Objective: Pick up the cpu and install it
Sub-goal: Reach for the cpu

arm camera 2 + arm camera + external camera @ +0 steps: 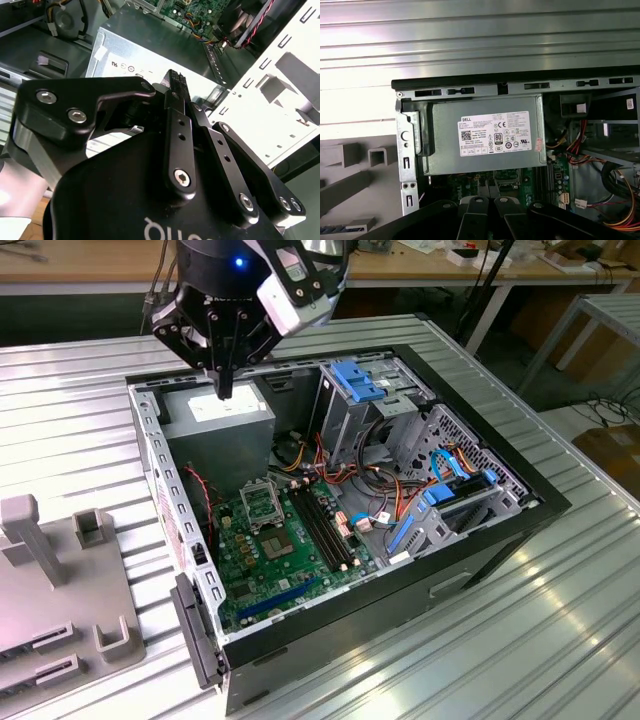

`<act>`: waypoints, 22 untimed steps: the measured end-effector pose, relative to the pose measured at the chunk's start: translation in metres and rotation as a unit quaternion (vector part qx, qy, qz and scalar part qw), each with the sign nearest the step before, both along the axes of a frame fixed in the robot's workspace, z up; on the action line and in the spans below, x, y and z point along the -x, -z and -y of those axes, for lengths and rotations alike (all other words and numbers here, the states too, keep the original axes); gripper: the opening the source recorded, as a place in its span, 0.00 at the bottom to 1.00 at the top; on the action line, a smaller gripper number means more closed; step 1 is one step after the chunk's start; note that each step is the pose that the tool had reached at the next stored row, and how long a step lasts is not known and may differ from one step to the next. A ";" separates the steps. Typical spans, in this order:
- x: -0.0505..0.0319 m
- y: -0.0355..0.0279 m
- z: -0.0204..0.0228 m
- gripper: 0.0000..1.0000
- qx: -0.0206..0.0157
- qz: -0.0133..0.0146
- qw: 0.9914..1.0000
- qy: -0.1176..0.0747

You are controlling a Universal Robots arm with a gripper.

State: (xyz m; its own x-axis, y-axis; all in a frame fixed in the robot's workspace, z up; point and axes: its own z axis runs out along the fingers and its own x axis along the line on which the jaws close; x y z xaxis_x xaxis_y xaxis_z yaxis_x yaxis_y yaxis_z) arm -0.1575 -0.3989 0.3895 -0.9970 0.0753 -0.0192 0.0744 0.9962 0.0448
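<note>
End effector (pixel 225 390) hangs at the end of the black arm, above the back corner of an open computer case (pixel 450 580), on the exterior view's left. It points straight down and is narrow. In the second wrist view its two black fingers (pixel 180 130) run side by side and meet at the tips, with no gap to be seen between them. Nothing is pinched there, and where the cpu lies cannot be told.

Directly beneath the end effector is the grey metal power supply (pixel 225 415), a box with a white label (pixel 495 134) on its top face. The end effector is above it, not touching.

Inside the case, just beside the power supply, lies the green motherboard (pixel 270 560). On it sits the square metal-framed socket (pixel 262 502) with a dark centre, well below the fingertips. Long dark memory slots (pixel 325 530) run beside the socket. Bundles of red, yellow and orange wires (pixel 390 490) and blue plastic brackets (pixel 355 380) crowd the side of the case toward the exterior view's right.

The case lies on its side on a ribbed, silvery metal tabletop (pixel 80 420). A grey fixture with upright posts (pixel 50 580) rests on the tabletop near the case, at the exterior view's left.
</note>
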 end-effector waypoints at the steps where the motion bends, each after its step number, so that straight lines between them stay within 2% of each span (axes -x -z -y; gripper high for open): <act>1: 0.0002 0.0000 0.0000 0.11 0.000 0.000 1.000 0.000; 22: 0.0075 0.0009 0.0000 0.11 0.000 0.000 1.000 0.000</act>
State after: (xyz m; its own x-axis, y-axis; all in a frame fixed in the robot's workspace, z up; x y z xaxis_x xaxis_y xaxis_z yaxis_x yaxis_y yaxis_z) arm -0.1650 -0.3989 0.3886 -0.9970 0.0752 -0.0191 0.0743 0.9962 0.0447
